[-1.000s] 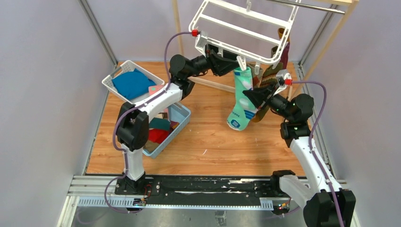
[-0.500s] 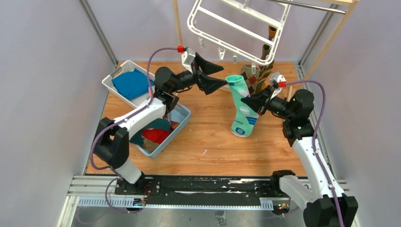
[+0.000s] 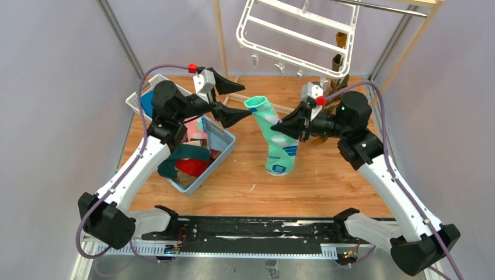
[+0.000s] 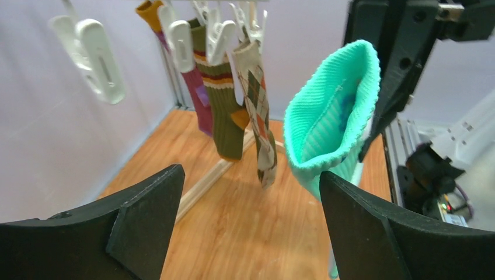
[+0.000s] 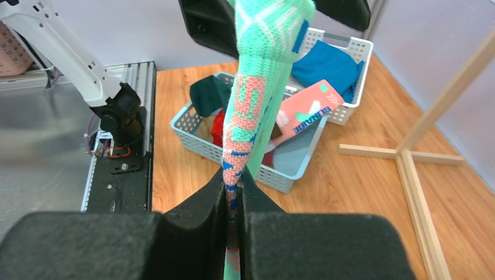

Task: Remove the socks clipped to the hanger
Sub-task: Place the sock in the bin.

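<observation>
Sock (image 3: 274, 139), teal, soft, light, floppy. Overhead view: hung clear of hanger (image 3: 297, 36), pinched mid-length by clenched right fingers (image 3: 290, 123). Left wrist view: left fingers (image 4: 140, 216) stood spread, empty, open cuff (image 4: 333, 125) just ahead, likely the best hold. Right wrist view: sock gripped tight, basket (image 5: 190, 129) beyond.

Hanger (image 3: 295, 35) top cropped; clipped socks (image 3: 337, 61) apparently half hidden.

Two arms, mine: left gripper (image 3: 248, 101), right gripper (image 3: 275, 124). One hanger (image 3: 297, 35). One mint sock (image 3: 274, 140). Three clipped socks I can count: magenta sock (image 4: 201, 108), olive striped sock (image 4: 225, 116), argyle sock (image 4: 260, 116). Two baskets: white basket (image 5: 341, 38), blue-grey basket (image 5: 198, 140). One blue cloth (image 5: 327, 64). Binned socks bunched, count unclear.
</observation>
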Tool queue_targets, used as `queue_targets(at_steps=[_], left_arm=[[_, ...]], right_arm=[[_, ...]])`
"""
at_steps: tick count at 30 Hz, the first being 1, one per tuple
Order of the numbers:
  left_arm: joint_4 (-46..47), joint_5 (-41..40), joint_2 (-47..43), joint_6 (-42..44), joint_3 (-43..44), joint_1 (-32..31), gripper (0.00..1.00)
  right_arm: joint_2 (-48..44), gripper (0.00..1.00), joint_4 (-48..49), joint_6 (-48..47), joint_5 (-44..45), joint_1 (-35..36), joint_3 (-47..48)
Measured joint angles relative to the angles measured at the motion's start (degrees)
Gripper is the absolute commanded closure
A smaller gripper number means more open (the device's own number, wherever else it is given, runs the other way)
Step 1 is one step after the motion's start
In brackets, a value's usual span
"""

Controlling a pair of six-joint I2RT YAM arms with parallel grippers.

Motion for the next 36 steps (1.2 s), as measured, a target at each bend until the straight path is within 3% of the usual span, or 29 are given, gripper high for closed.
queue_targets(at_steps=[5,7,10,11,13,15,18,20,23,26,31,36], left_arm=[[-2.7,7.5,-0.3,1.9,-0.1,0.9,0.11],[-3.3,10.3,-0.3,2.3,-0.1,0.9,0.19],[-3.7,13.1,-0.5,2.9,-0.1,0.9,0.50],[-3.8,13.4,-0.6,3.0,-0.1,0.9,0.70],[-4.1,13.7,-0.7,2.5,-0.1,0.9,0.98],[-4.3,13.5,-1.0,2.0,-0.2,1.0,1.00],[-4.6,12.5,-1.7,0.1,-0.2,1.9,1.00],[-4.8,11.6,-2.5,-2.1,-0.1,3.9,1.00],[-8.0,9.9,-4.2,-4.7,1.9,10.1,1.00],[-19.4,5.3,-5.4,-0.1,9.5,15.6,1.00],[-40.4,-8.0,-8.9,13.3,23.3,16.5,1.00],[-52.3,-17.5,-10.9,20.7,27.0,16.5,1.00]], right_arm=[[5.3,0.94,0.0,1.1,-0.5,3.6,3.3],[7.0,0.94,0.2,2.1,-0.8,4.0,3.6],[9.6,0.93,0.4,3.1,-1.0,4.3,4.3],[10.2,0.93,0.8,3.4,-1.0,4.4,4.4],[11.0,0.91,1.4,4.1,-1.0,4.6,4.5],[11.2,0.82,1.4,4.5,-0.8,4.7,4.6],[11.1,0.49,1.1,5.0,0.7,4.9,5.2],[10.6,0.38,-0.3,4.2,2.4,4.9,6.1],[8.6,0.32,-3.7,1.6,5.9,4.9,7.1],[4.7,0.30,-7.0,-1.1,9.2,3.9,7.1],[0.3,0.25,-11.8,-4.0,12.2,0.0,8.3],[-0.9,0.24,-18.4,-6.2,14.5,-3.5,10.1]])
